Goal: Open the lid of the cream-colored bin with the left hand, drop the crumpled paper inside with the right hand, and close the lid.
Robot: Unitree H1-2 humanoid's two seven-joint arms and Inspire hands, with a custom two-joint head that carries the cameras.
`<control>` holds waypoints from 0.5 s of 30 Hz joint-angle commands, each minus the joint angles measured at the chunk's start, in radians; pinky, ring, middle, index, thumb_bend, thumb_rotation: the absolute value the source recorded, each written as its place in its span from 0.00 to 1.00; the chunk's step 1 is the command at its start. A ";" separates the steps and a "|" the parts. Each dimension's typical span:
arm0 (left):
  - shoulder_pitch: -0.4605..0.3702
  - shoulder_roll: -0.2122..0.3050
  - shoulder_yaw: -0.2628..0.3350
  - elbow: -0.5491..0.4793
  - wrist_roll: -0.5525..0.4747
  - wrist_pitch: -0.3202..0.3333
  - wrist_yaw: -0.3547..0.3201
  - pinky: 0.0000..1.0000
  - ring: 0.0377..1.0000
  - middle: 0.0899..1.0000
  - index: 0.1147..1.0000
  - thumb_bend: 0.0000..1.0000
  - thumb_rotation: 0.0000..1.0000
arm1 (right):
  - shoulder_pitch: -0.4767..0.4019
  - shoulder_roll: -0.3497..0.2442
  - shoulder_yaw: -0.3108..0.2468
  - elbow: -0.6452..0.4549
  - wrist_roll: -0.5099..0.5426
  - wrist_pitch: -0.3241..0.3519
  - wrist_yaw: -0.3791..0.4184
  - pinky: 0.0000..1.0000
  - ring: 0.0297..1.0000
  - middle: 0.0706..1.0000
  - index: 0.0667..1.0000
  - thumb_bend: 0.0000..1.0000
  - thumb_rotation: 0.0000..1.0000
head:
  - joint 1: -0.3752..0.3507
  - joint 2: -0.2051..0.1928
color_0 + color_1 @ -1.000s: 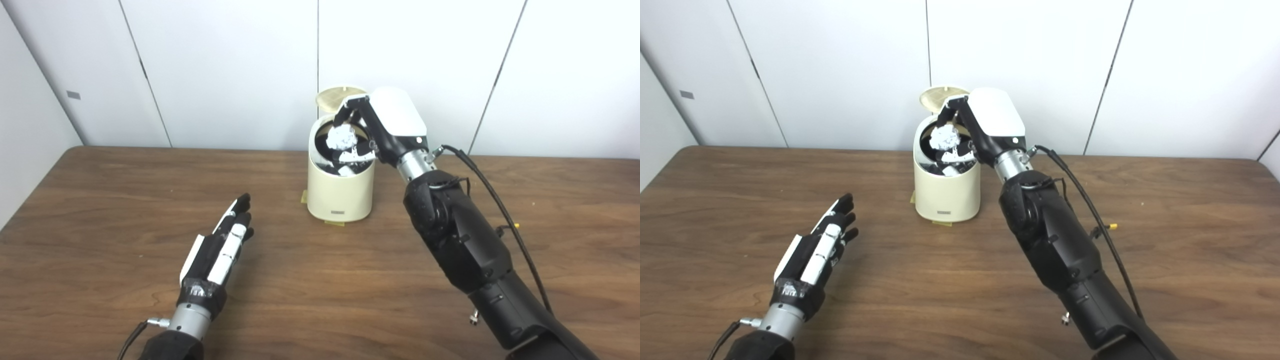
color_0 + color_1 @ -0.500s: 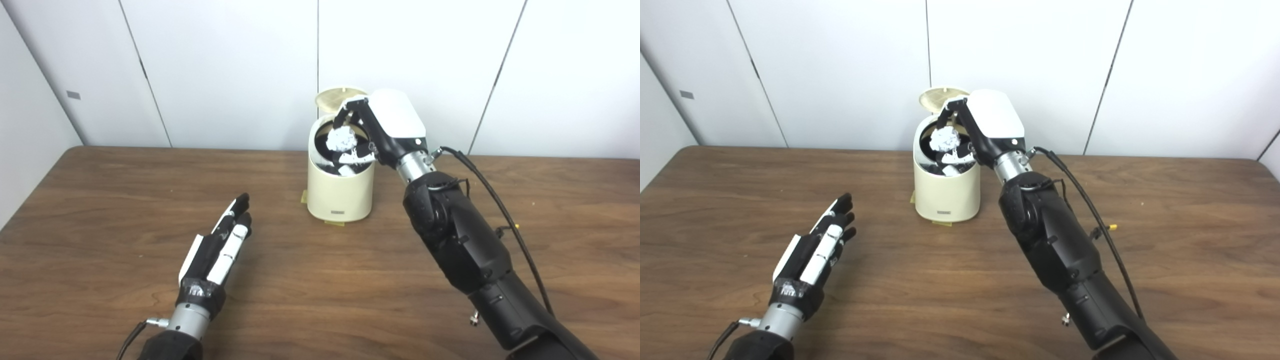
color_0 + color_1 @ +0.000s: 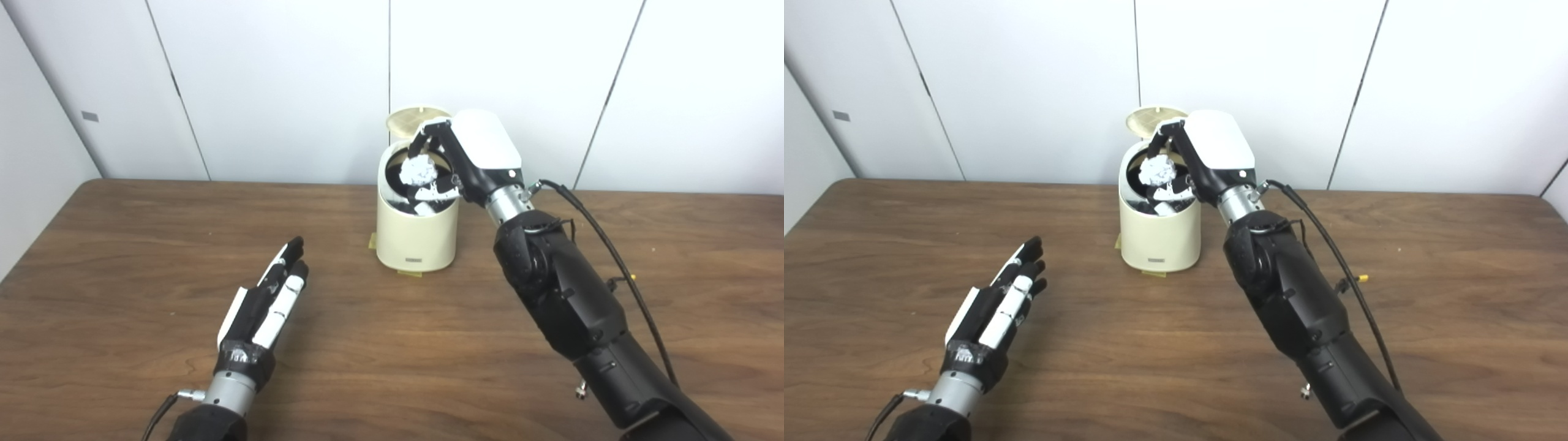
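Over open bin (image 3: 416,236), right robot hand (image 3: 456,162) still gripping crumpled paper (image 3: 416,171), left robot hand (image 3: 269,303) flat, unchanged.

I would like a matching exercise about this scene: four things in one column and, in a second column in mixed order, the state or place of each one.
Things:
1. lid
2. crumpled paper
3. left hand
4. bin

States or places:
A. open and holding nothing, low over the table, away from the bin
B. raised, standing up behind the bin's opening
C. held in the fingers of the right hand, over the opening
D. standing on the table near the wall, cream-colored

Pairs: 1-B, 2-C, 3-A, 4-D
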 commanded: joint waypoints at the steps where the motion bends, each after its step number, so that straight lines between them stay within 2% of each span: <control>1: -0.019 0.000 0.005 -0.039 -0.007 -0.011 0.004 0.98 1.00 1.00 1.00 0.49 0.69 | -0.050 -0.009 -0.007 -0.022 -0.008 -0.011 -0.030 0.66 0.64 0.63 0.46 0.52 0.14 | 0.001 0.001; 4: -0.020 0.001 0.005 -0.042 -0.007 -0.009 0.002 0.98 1.00 1.00 1.00 0.48 0.68 | -0.050 -0.007 -0.007 -0.020 -0.013 -0.011 -0.037 0.66 0.66 0.65 0.46 0.52 0.15 | 0.000 0.002; 5: -0.021 0.002 0.004 -0.041 -0.005 -0.010 0.001 0.99 1.00 1.00 1.00 0.46 0.68 | -0.050 -0.008 -0.006 -0.019 -0.016 -0.013 -0.041 0.65 0.66 0.65 0.54 0.78 0.19 | 0.000 0.002; 7: -0.023 0.005 0.004 -0.038 -0.002 -0.013 0.000 0.99 1.00 1.00 1.00 0.45 0.67 | -0.051 -0.008 -0.005 -0.012 -0.019 -0.020 -0.053 0.64 0.66 0.66 0.59 0.93 0.21 | -0.001 0.002; 13: -0.029 0.010 0.002 -0.037 0.001 -0.008 -0.002 1.00 1.00 1.00 1.00 0.45 0.67 | -0.051 -0.007 -0.006 -0.003 -0.021 -0.020 -0.070 0.63 0.65 0.68 0.64 0.99 0.20 | -0.006 0.005; 15: -0.031 0.012 0.001 -0.036 0.002 -0.007 -0.003 1.00 1.00 0.99 1.00 0.45 0.67 | -0.051 -0.009 -0.005 0.000 -0.022 -0.023 -0.076 0.59 0.59 0.67 0.65 0.99 0.20 | -0.007 0.004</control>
